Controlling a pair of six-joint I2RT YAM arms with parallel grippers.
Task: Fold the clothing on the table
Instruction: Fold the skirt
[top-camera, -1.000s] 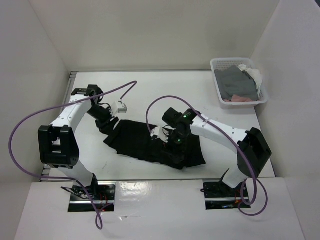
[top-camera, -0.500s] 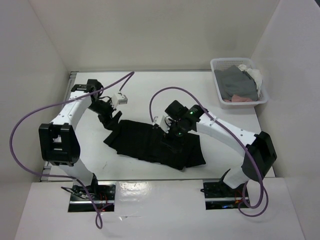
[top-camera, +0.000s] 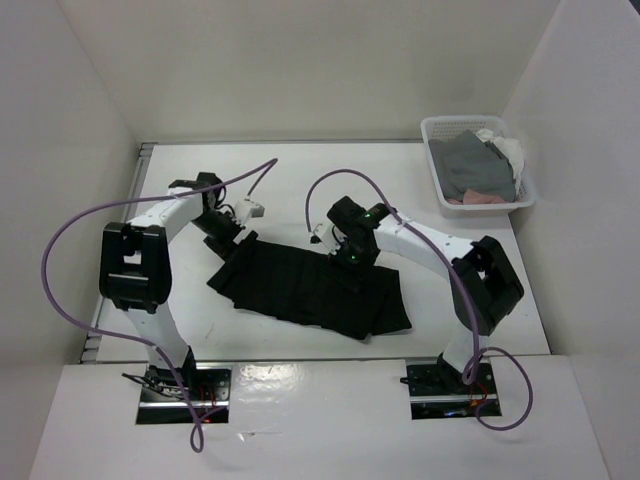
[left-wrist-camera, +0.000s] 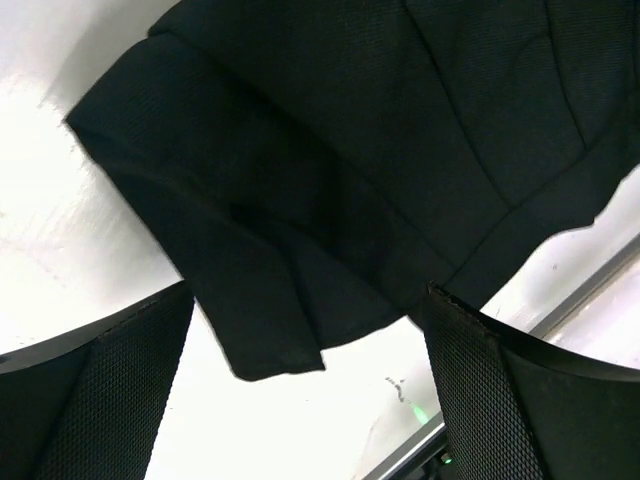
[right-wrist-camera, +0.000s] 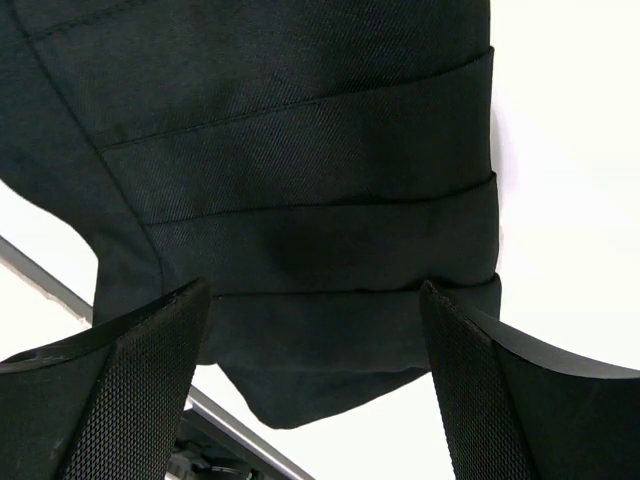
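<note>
Nearest, at the near edge of the table (top-camera: 300, 180), stand the bases of two arms, each trailing one purple cable (top-camera: 47, 262). There is one piece of clothing (top-camera: 310, 290), a black skirt, spread flat on the middle of the table somewhat nearer the near edge than the far one, running aslant from left of centre toward the near right. Both grippers hang at its far edge, and they are well apart. The left gripper (top-camera: 230, 238) is over the skirt's far left corner and the right gripper (top-camera: 342, 250) over the far edge near its middle. The top view shows the whole skirt and both arms but not how the jaws stand. The wrist views settle that. In the left wrist view the two mesh-faced fingers (left-wrist-camera: 110, 390) are spread wide with nothing between them, and below lies a folded-over corner of cloth on white table. In the right wrist view the fingers (right-wrist-camera: 120, 380) are likewise spread wide and hold nothing, over a run of flat pleats and a straight cloth edge. These close views show the weave and the pleat lines, which from above are only a dark shape. Farthest, at the far right corner, is one white mesh basket (top-camera: 437, 195), seen only from above. It holds a grey garment (top-camera: 470, 170), a white cloth (top-camera: 506, 148) and a pink cloth (top-camera: 482, 200).
</note>
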